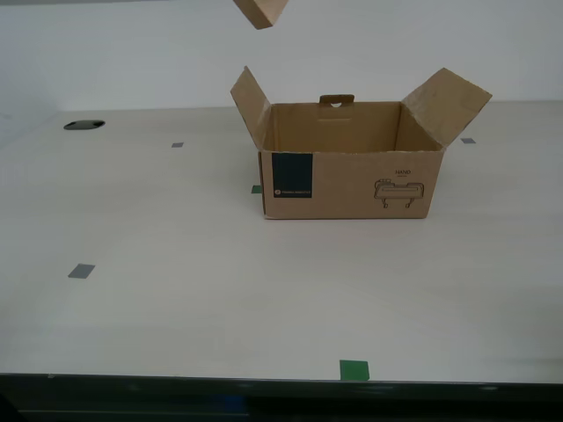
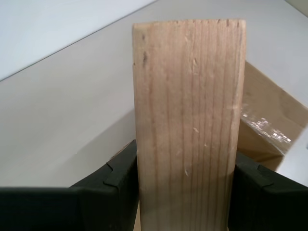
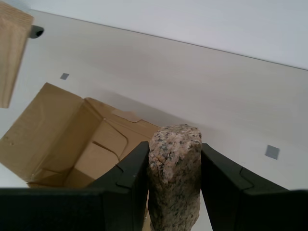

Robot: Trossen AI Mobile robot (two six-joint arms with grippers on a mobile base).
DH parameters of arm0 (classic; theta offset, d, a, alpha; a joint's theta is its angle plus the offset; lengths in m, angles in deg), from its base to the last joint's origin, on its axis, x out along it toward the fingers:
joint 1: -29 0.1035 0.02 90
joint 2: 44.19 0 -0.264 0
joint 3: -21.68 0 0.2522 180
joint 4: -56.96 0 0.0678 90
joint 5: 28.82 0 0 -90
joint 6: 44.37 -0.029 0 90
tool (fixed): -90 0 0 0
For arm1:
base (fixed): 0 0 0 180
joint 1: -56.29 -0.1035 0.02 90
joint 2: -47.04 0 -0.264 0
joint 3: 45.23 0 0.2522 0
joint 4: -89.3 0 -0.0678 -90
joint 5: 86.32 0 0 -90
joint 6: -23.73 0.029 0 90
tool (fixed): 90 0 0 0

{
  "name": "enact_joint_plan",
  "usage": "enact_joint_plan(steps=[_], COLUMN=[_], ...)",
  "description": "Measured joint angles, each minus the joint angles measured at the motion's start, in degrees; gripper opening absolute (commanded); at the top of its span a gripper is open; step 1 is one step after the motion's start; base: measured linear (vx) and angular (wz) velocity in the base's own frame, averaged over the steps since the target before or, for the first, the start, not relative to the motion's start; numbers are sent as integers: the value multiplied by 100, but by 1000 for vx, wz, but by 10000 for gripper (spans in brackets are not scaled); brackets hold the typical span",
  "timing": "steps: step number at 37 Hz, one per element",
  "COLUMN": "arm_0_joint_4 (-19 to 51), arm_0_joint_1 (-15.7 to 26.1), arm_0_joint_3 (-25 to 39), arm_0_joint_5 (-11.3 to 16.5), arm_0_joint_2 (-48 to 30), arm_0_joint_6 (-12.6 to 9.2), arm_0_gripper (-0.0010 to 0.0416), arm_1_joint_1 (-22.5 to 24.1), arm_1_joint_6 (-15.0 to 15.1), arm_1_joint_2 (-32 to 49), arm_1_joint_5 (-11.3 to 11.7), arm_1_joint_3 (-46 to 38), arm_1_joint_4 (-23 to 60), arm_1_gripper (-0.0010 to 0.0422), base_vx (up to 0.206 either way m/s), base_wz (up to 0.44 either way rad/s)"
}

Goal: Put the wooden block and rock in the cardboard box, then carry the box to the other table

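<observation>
My second tool [image 2: 185,192] is clamping the block [image 2: 188,120]; my first tool [image 3: 174,192] is clamping the rock [image 3: 174,178]. Releasing off-centre is risking a miss of the box [image 1: 352,185].

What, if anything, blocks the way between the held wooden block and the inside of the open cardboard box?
Nothing visible does. The light tan rectangular wooden block, clamped in my second claw, hangs above the brown corrugated cardboard box, whose flaps are folded outward. What shows of the box's inside in the exterior view is empty.

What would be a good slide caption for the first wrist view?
My first gripper holds the rock above the open cardboard box, wooden block hanging nearby.
</observation>
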Motion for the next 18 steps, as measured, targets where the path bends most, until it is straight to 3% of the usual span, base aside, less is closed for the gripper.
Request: enact_joint_plan(steps=[5, 18], arm_0_joint_4=[-153, -861], arm_0_joint_1=[223, 667], arm_0_joint_3=[-81, -966], arm_0_joint_5=[17, 33], arm_0_joint_2=[0, 0], arm_0_joint_6=[-17, -57], arm_0_gripper=[-1, -1], arm_1_joint_1=[151, 214], arm_1_joint_6=[133, 175], arm_1_joint_2=[0, 0], arm_1_joint_5=[-385, -396], arm_1_joint_3=[0, 463], arm_1_joint_4=[-90, -601], arm_1_gripper=[-1, -1], base_vx=[0, 0], base_wz=[0, 0])
